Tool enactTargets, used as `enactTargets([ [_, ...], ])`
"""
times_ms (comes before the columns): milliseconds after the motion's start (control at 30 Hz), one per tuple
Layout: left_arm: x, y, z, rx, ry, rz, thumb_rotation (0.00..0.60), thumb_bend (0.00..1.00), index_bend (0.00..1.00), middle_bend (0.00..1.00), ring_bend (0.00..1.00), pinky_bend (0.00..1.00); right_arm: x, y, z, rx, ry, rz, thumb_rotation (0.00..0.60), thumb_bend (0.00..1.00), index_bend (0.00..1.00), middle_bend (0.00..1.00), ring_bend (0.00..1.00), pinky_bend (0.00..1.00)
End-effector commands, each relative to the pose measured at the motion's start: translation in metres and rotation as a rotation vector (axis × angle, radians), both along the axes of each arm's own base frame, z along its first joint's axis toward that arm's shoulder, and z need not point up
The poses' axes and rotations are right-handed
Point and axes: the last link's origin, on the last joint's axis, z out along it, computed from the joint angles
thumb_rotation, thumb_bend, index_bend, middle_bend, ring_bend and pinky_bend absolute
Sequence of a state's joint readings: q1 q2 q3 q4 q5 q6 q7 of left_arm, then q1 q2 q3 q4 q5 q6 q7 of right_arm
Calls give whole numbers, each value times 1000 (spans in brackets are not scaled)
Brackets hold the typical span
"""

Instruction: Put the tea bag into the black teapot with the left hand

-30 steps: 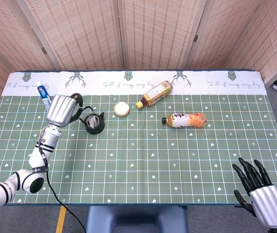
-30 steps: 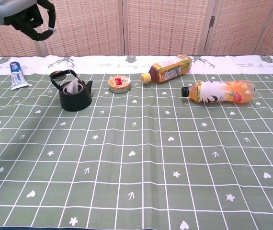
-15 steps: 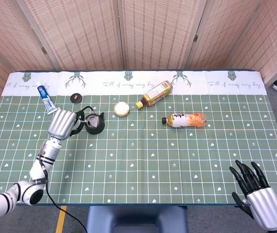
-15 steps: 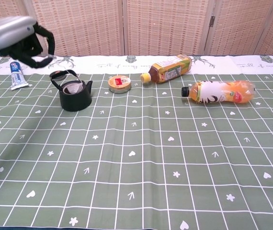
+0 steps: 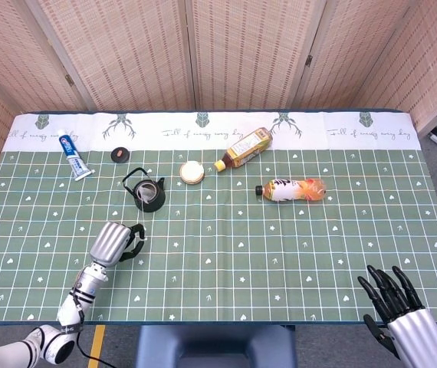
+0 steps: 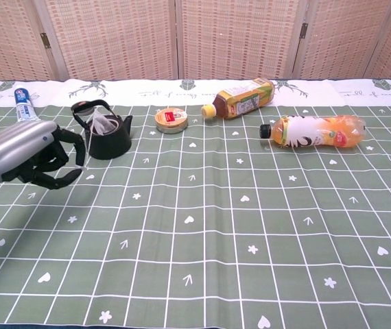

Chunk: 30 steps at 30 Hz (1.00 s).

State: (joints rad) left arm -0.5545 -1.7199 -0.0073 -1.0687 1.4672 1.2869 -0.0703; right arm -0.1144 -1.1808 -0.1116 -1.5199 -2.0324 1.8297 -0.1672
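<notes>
Since the earlier frames, left robot hand (image 5: 115,243) is sitting much nearer the robot's edge of the table (image 5: 295,245), well apart from the black teapot (image 5: 149,193) it was hovering beside; right robot hand (image 5: 402,316) is still hanging at the near right corner.

- Left robot hand (image 6: 27,154): fingers curling inward, holding the tea bag's string, hanging just above the green checked cloth, in front of and to the left of the teapot.
- Right robot hand: dark fingers spreading apart, gripping nothing, showing in the head view only.
- Black teapot (image 6: 106,136): standing upright, handle raised, lid off.
- Tea bag (image 6: 101,124): pale shape showing inside the teapot's mouth in the chest view, resting within the pot.
- Teapot lid (image 5: 118,155): small dark disc lying behind the pot, apart from it.
- Toothpaste tube (image 5: 73,156): lying flat at the far left, near the white border.
- Round tin (image 5: 192,172): sitting just right of the teapot.
- Tea bottle (image 5: 243,147): lying on its side, cap pointing toward the tin.
- Orange drink bottle (image 5: 292,189): lying on its side, right of centre.
</notes>
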Motion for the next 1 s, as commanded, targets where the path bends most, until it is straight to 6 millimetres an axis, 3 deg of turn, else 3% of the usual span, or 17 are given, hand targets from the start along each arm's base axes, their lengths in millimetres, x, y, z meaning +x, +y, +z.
enactTargets([
  [33, -4, 0, -7, -13, -6, 10, 600, 508, 568, 1000, 1000, 1000, -1, -1, 1, -4, -3, -5, 600, 365, 0, 0, 116, 29],
  [233, 1, 17, 1, 19, -33, 14, 600, 507, 501, 1000, 1000, 1000, 0, -1, -2, 7, 6, -4, 600, 365, 0, 0, 117, 29],
  [300, 0, 20, 5, 28, -26, 21, 600, 504, 428, 1000, 1000, 1000, 0, -2, -1, 3, 4, -7, 600, 365, 0, 0, 119, 29],
  [533, -3, 22, 15, 37, -21, 52, 600, 325, 180, 1000, 1000, 1000, 0, -3, -2, 7, 5, -11, 600, 365, 0, 0, 119, 29],
  [833, 10, 14, 39, 18, -70, 51, 600, 303, 151, 1000, 1000, 1000, 0, -4, -3, 8, 8, -11, 600, 365, 0, 0, 118, 29],
  [1000, 23, 12, 40, -96, -25, 95, 600, 299, 152, 1000, 1000, 1000, 1, -3, -4, 14, 12, -9, 600, 365, 0, 0, 118, 29],
])
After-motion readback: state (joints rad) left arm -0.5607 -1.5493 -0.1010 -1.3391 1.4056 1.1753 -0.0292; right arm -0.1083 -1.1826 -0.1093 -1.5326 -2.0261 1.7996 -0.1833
